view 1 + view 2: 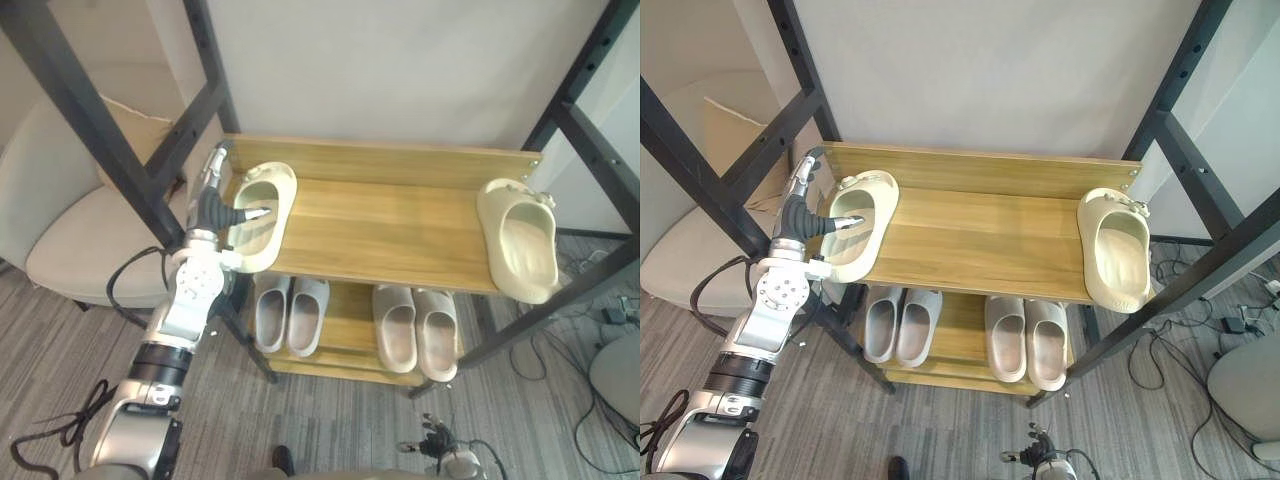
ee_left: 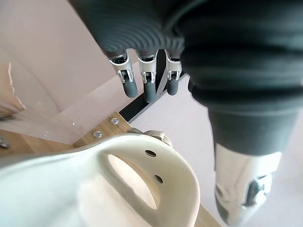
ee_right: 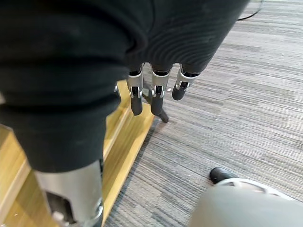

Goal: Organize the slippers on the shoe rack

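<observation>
At the upper left of the left eye view, the robot's left hand [image 1: 215,208] is at the left end of the top board of the two-level wooden shoe rack with black metal legs [image 1: 380,225]. There a cream foam clog slipper with a strap [image 1: 268,238] lies with its toe toward the back of the rack. The hand is spread. Its thumb reaches over the slipper's opening, and its fingers [image 2: 144,85] stretch straight along the slipper's outer edge, toward the back corner of the rack. In the left wrist view these fingers are apart from the strap with its two small holes, and they close on nothing.

At the right end of the same board lies the second cream foam clog slipper [image 1: 522,240], well apart from the first one. Its heel hangs a little over the front edge.

On the lower board, in the lower middle of the frame, two pairs stand side by side. A pale grey pair of open slippers [image 1: 290,315] is on the left and a beige pair of open slippers [image 1: 415,330] is on the right, all with their toes toward the back.

The right hand [image 3: 156,99] hangs low over the grey striped carpet floor [image 1: 330,420], near the front edge of the rack. Its fingers are relaxed and straight and hold nothing.

At the left edge of the frame a beige padded chair [image 1: 70,230] stands beside the rack.
</observation>
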